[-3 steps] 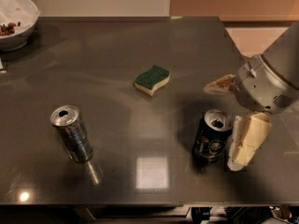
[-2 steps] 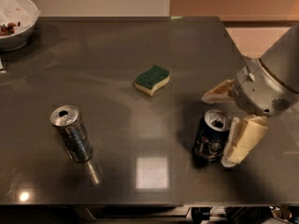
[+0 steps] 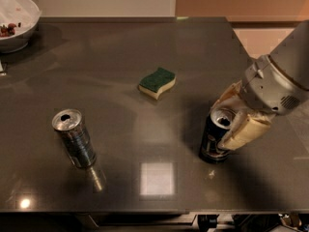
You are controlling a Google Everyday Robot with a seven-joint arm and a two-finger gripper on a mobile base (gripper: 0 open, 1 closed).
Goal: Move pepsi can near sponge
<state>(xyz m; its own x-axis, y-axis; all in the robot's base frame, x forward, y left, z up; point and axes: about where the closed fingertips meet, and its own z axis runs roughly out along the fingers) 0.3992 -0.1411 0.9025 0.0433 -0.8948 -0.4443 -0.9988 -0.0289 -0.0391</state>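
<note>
Left to right: white bowl [image 3: 14,25] at the far-left corner of the desk [image 3: 116,47], not involved. Silver can [image 3: 75,140] stands toward the front-left and hasn't moved; no print I can read on it. Sponge [image 3: 157,82] sits mid-desk, slightly toward the far edge, green side up, same spot as before. Pepsi can [image 3: 214,143] is upright toward the front-right, well apart from the sponge, but it has shifted slightly. What changed: the gripper [image 3: 223,123] was just off the can's right side a second ago and is now closing around it, so the can's top sits between the two fingers [image 3: 245,131]. They're spread around it, one on the far side and one on the near-right side, and they're closing on it. So approach looks done, grasp under way, and the carry to the sponge hasn't started. Next is probably lift, then a short move toward the desk's middle. On the can's label there's only a pale patch low on the dark body, no legible text or logo from here.
</note>
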